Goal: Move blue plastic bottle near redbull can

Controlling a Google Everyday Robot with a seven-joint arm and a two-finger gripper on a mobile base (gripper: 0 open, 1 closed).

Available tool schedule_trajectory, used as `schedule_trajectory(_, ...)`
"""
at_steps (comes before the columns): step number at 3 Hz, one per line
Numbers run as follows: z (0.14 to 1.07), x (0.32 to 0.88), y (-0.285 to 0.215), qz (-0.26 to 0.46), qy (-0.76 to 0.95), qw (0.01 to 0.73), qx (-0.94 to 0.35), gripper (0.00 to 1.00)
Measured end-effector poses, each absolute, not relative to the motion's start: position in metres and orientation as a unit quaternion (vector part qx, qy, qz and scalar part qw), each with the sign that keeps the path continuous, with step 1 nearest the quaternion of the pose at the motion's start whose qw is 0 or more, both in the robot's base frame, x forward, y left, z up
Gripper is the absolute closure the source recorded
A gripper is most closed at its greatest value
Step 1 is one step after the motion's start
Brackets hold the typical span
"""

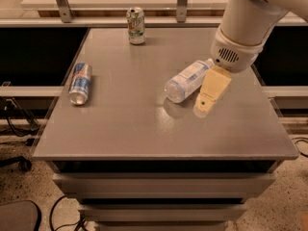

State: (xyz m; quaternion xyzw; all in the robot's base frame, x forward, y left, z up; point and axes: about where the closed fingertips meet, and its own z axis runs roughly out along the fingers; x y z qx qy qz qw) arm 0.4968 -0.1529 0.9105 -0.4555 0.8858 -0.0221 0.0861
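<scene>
The blue plastic bottle (pixel 186 81) lies on its side at the middle right of the grey table (pixel 144 124), cap end pointing to the back right. The redbull can (pixel 80 83) lies on its side near the table's left edge, far from the bottle. My gripper (pixel 206 102) hangs from the white arm just right of the bottle, its tan finger pointing down and to the front, close beside the bottle's body.
A green-and-white soda can (pixel 136 25) stands upright at the table's back edge. Metal posts (pixel 61 3) rise behind the table. Cables lie on the floor at the left.
</scene>
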Motion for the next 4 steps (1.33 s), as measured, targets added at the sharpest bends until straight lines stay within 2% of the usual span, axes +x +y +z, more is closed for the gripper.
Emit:
schedule_trajectory(1,0.910,0.499,-0.151,-0.025,0.898,0.094,-0.429,0.00)
schedule_trajectory(4,0.916,0.550,-0.094,-0.013,0.957,0.099,-0.271,0.00)
